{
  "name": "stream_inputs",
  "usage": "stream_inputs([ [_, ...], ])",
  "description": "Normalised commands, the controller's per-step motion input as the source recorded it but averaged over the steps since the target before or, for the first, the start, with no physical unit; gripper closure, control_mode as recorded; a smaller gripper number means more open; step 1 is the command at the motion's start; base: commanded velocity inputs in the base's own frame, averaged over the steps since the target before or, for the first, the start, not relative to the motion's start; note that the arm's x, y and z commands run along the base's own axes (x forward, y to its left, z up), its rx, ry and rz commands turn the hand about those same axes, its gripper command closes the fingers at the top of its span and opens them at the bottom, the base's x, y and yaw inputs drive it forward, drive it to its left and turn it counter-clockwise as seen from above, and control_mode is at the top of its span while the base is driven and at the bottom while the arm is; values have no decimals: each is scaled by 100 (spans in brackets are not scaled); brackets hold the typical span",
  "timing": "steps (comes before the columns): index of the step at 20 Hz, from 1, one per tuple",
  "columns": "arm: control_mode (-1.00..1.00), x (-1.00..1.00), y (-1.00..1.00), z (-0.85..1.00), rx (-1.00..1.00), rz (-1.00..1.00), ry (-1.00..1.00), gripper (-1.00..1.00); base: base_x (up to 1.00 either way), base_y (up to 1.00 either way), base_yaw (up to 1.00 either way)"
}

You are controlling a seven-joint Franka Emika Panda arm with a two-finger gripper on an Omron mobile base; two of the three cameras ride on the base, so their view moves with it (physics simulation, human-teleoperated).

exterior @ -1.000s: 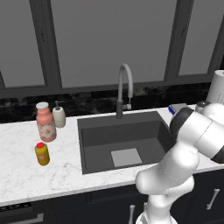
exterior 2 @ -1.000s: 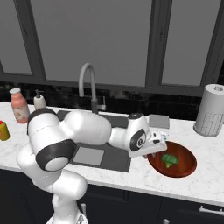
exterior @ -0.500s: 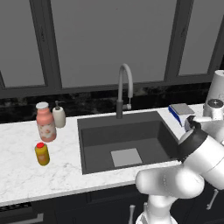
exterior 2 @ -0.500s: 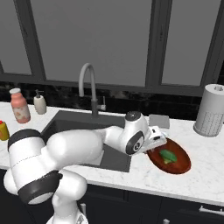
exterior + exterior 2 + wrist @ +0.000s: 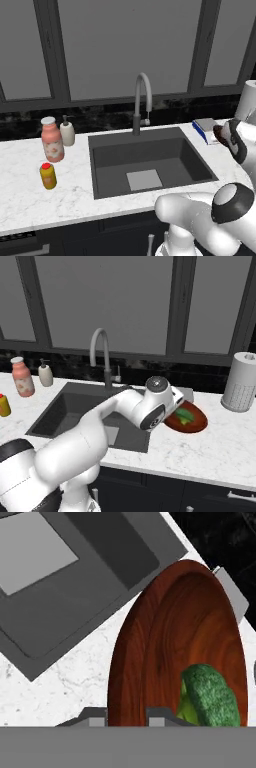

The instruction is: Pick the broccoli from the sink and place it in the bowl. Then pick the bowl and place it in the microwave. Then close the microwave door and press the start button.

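Claw point(image 5: 127, 716) low over the near rim of the bowl point(image 5: 192, 420), lifted and tilted above the worktop point(image 5: 200, 453) just right of the sink point(image 5: 65, 411). In the hand view one dark tip point(image 5: 95, 716) sits outside the bowl's wall and the other inside it, rim between them. The tips have clenched on the rim; their ends are cut off at the bottom of that view.

Risks, as I judge them:
- A rim pinch on a wide, shallow, glossy bowl is a thin hold. If the tips lose their bite, the rim may slip out and the bowl drop back or skid along the worktop.
- Held by one edge, the bowl hangs off-centre and is tilted. The broccoli point(image 5: 183, 417) lies loose and could roll out.
- The inner tip is close beside the broccoli and could nudge or trap it.

Containers:
- Bowl: holds the broccoli, green head lying toward the claw's side of the floor, nothing else in it.
- Sink: nothing in the basin; light square plate point(image 5: 143, 179) on its bottom is bare.
- Left of the sink: pink bottle point(image 5: 52, 139), small soap dispenser point(image 5: 67, 132), yellow red-capped bottle point(image 5: 48, 175), all upright.
- Paper towel roll point(image 5: 241, 383) stands well right of the bowl.
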Motion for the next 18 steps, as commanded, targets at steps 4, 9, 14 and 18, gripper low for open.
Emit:
stream_inputs([
  [4, -100, -27, 31, 83, -11, 56, -1, 100, 0, 0, 0],
  [9, -100, -36, 51, 80, -13, 47, -19, 100, 0, 0, 0],
  [14, -100, -39, 70, 73, -10, 26, -40, 100, 0, 0, 0],
  [18, -100, -38, 70, 62, 0, 1, -18, 100, 0, 0, 0],
])
